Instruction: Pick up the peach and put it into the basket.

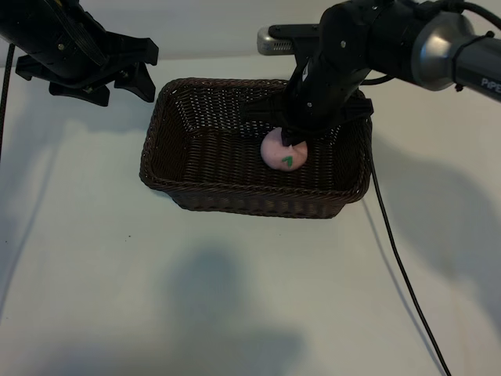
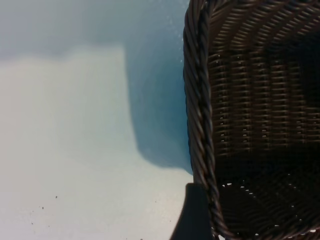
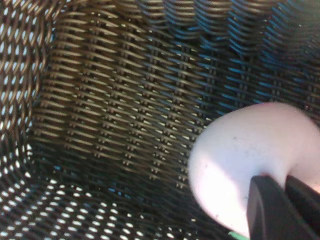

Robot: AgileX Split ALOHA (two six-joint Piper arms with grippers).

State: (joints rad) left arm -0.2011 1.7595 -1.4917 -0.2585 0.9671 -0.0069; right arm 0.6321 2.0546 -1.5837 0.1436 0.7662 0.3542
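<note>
My left arm (image 1: 70, 51) is matte black all over, with blocky, angular housings and pointed prongs on its tool (image 1: 129, 78). My right arm (image 1: 391, 39) is black too, apart from a smooth silver-grey sleeve carrying white lettering at the far right. A grey cylindrical part juts from its wrist. A thin black cable (image 1: 399, 266) trails away from it.

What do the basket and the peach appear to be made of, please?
The basket: dark brown woven wicker or a similar strand, slightly glossy, with a braided rim. The peach: probably foam or soft plastic, matte pale pink with a printed-looking green leaf mark.
</note>
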